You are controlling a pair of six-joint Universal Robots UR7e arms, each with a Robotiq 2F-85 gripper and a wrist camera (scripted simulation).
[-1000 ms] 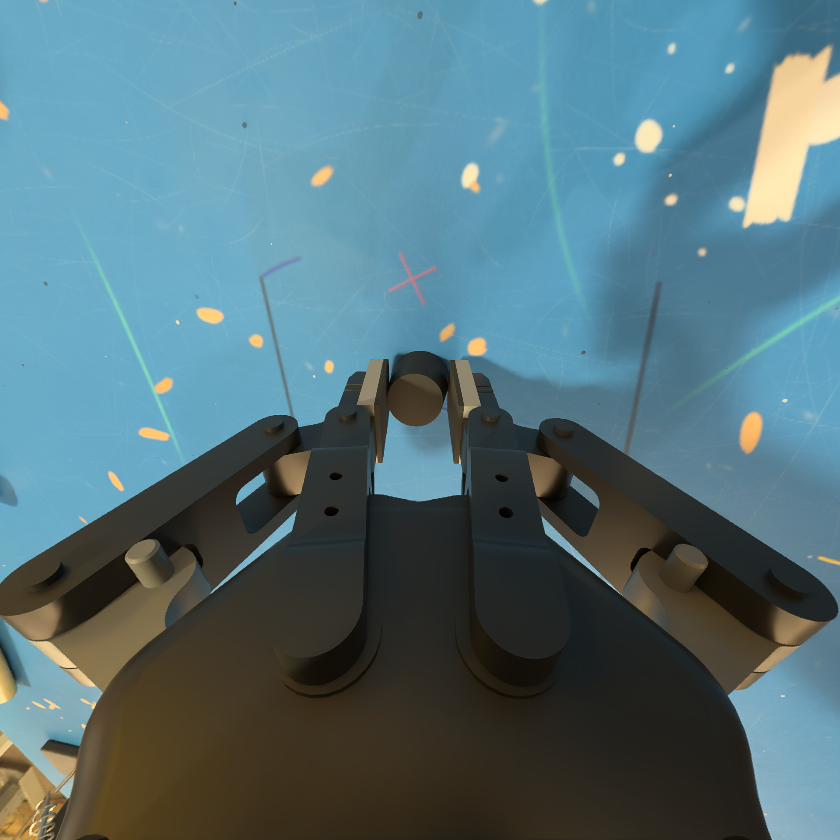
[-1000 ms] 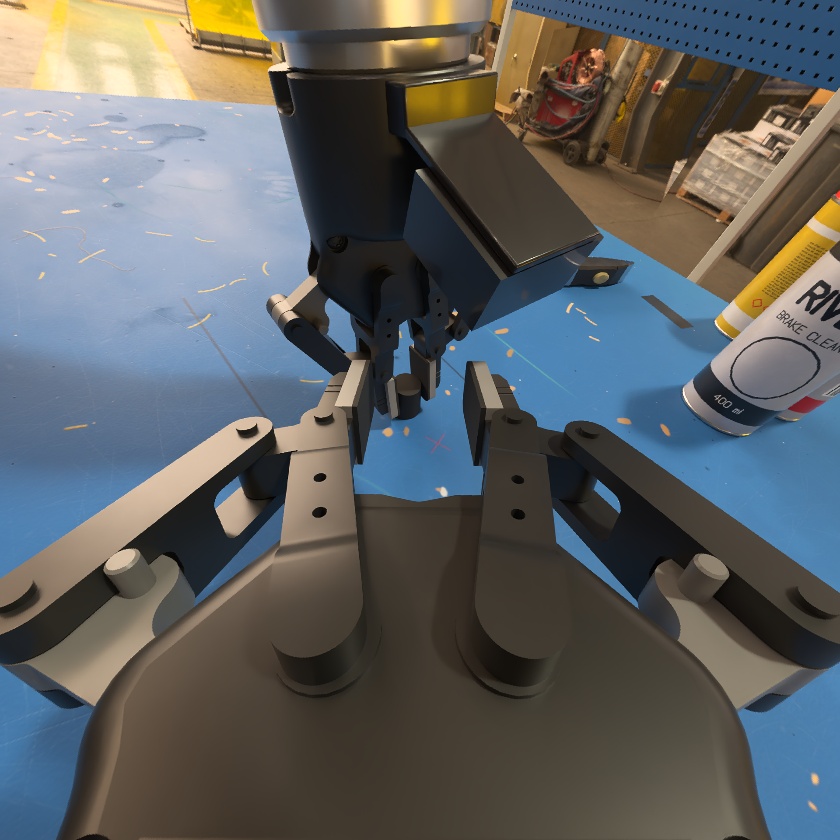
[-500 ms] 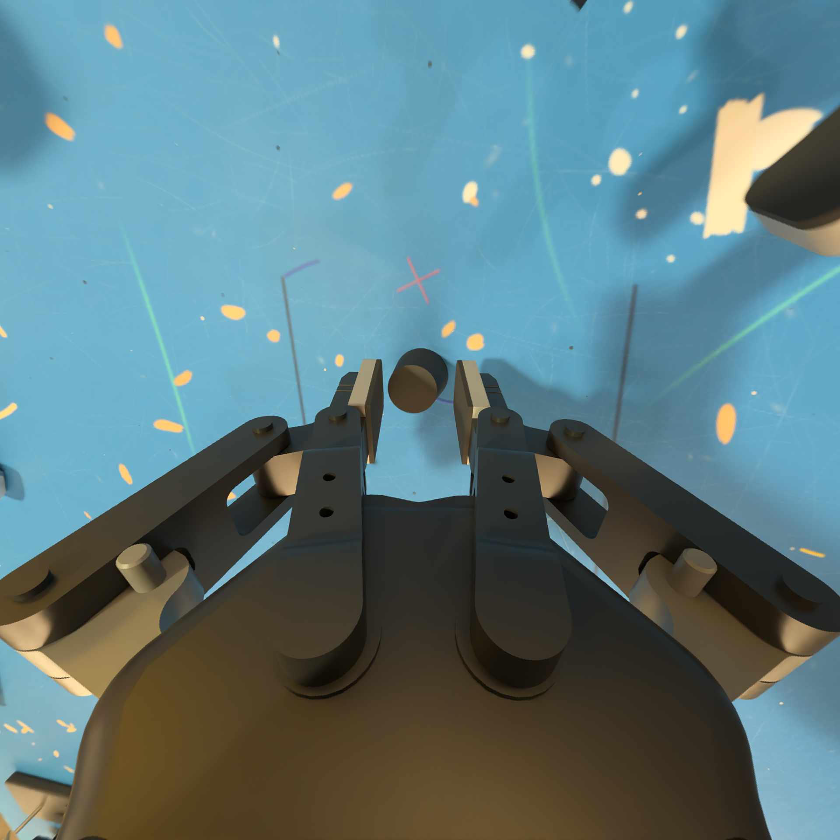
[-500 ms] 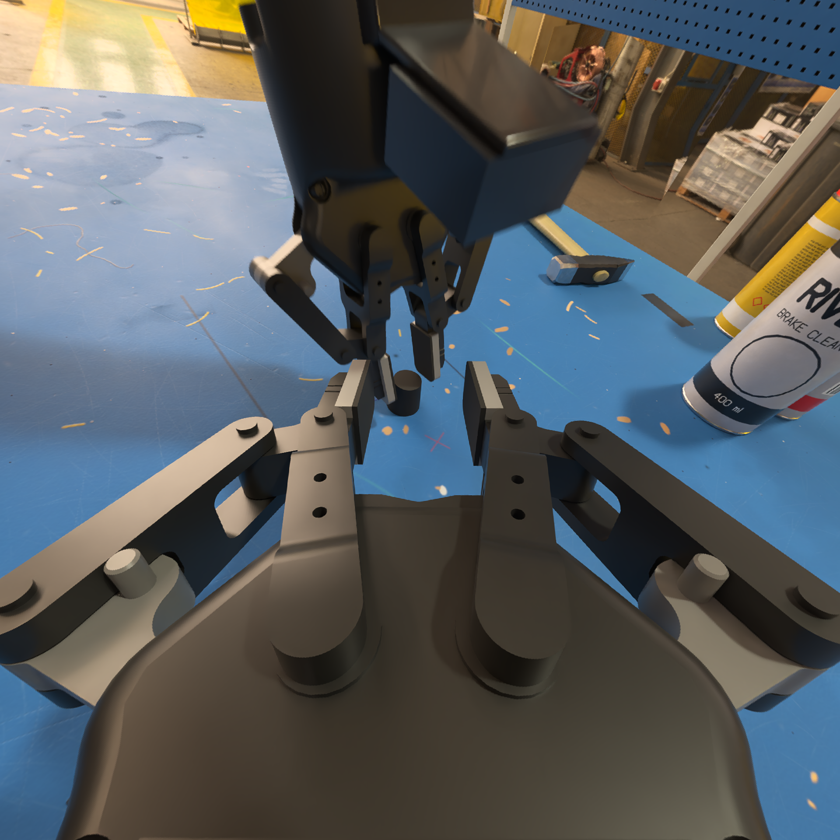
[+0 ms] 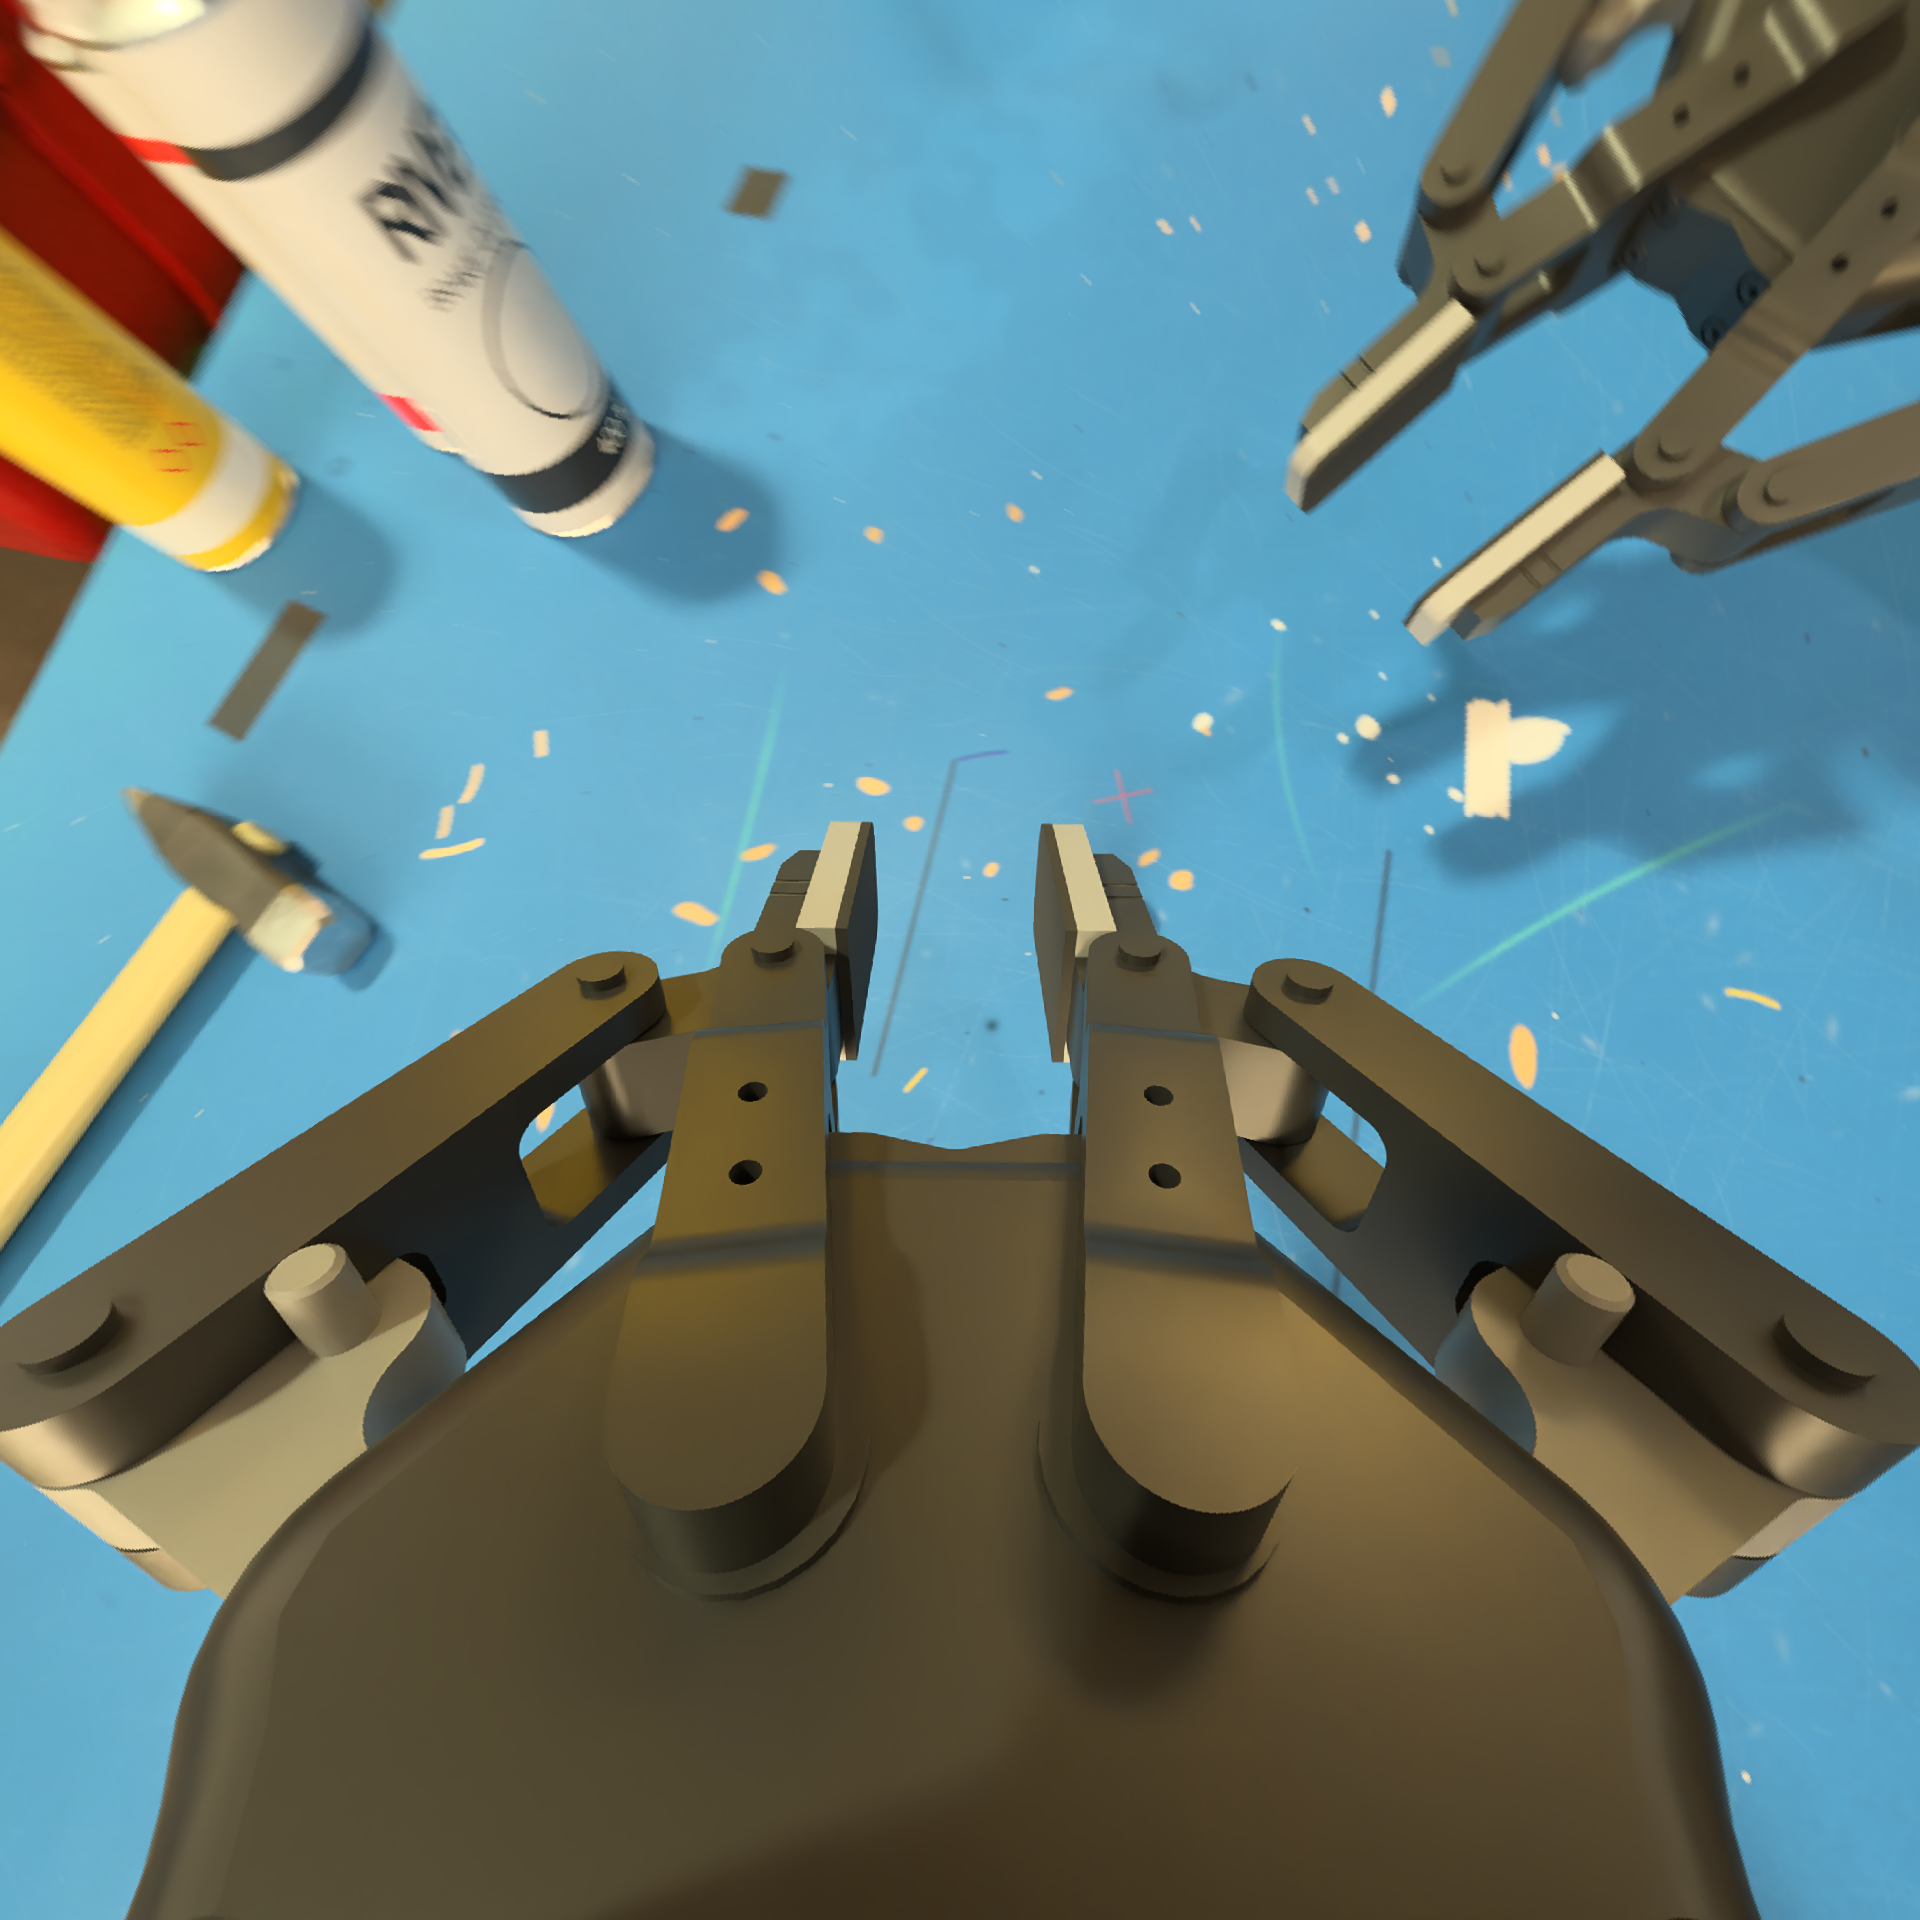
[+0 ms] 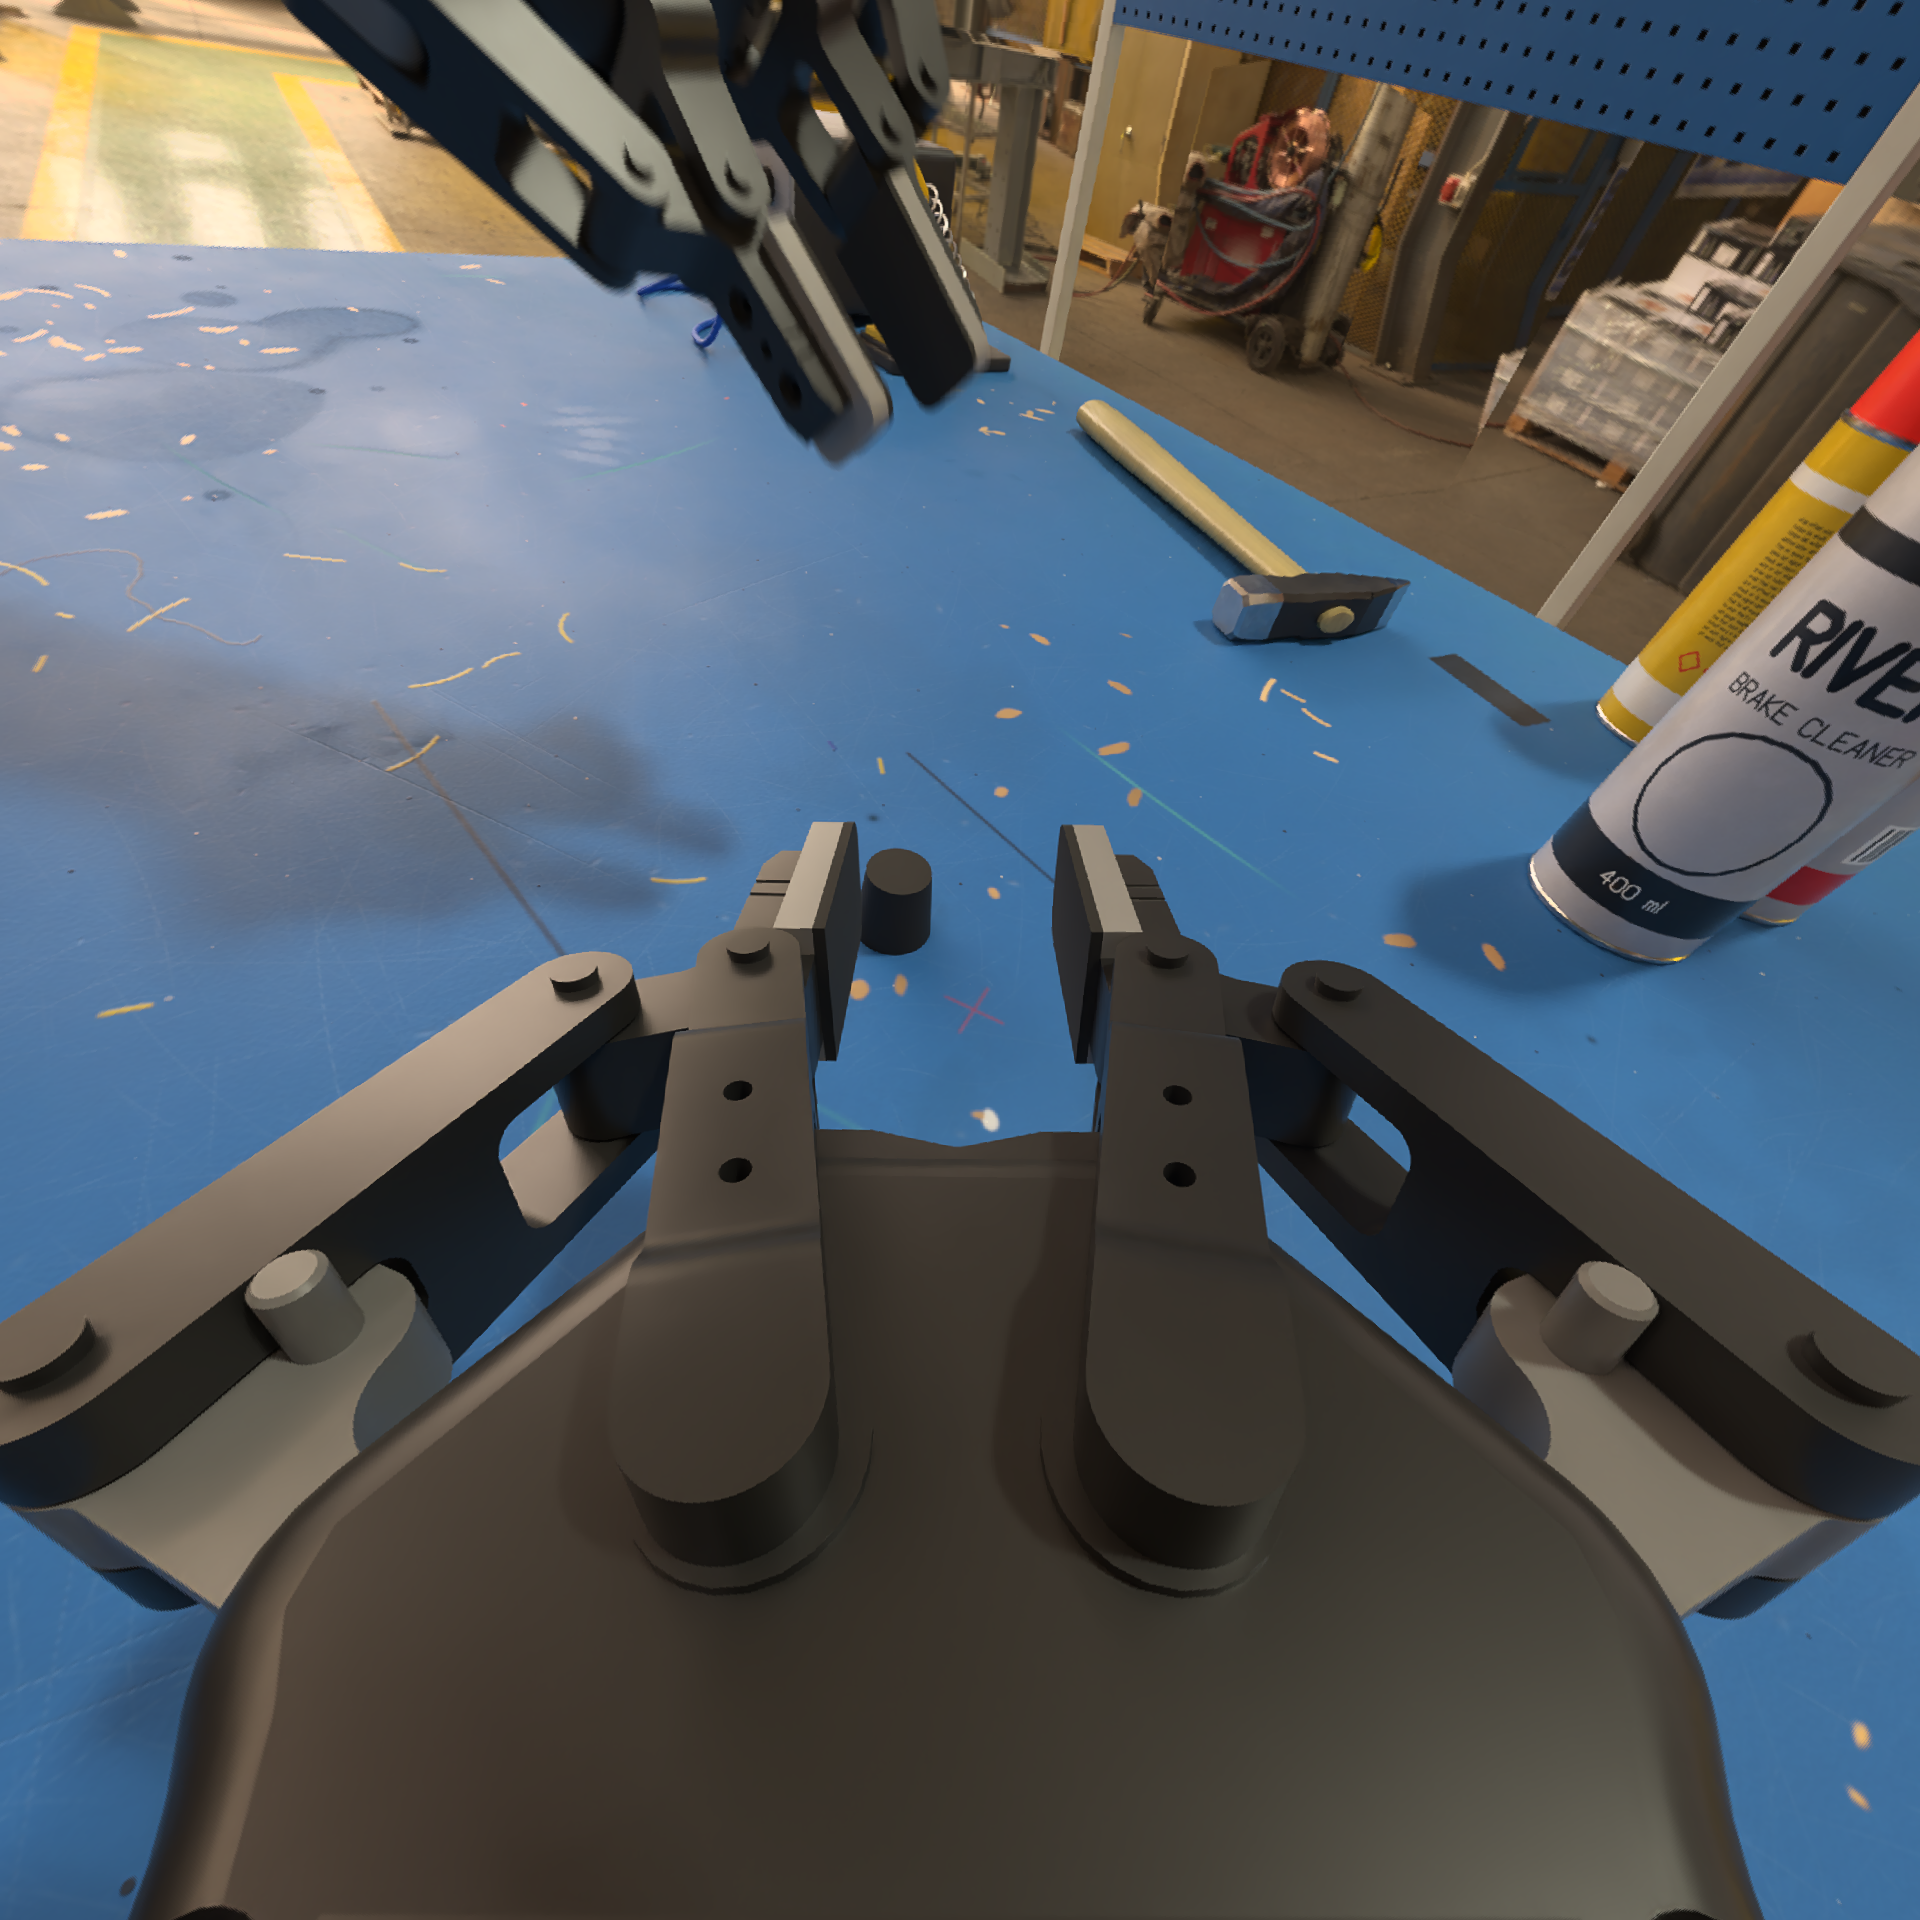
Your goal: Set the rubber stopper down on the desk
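Note:
The rubber stopper [image 6: 896,900], a small dark cylinder, stands upright on the blue desk [image 6: 312,831]. It is just beyond the left fingertip of my right gripper [image 6: 956,894], which is open, empty and low over the desk. My left gripper [image 5: 956,883] is open and empty, high above the desk [image 5: 935,416]. It shows in the right wrist view [image 6: 899,410] at the top, well above and behind the stopper. The stopper does not show in the left wrist view. The right gripper [image 5: 1371,556] shows there at the upper right.
A hammer [image 6: 1299,608] lies on the desk at the back right; it also shows in the left wrist view [image 5: 249,904]. A white spray can [image 6: 1745,790] and a yellow one [image 6: 1745,582] stand at the right edge. A flat grey strip [image 6: 1486,688] lies near them.
The left gripper opened and let go of the stopper, then rose up and away. The stopper now stands free on the desk. The right gripper stayed put.

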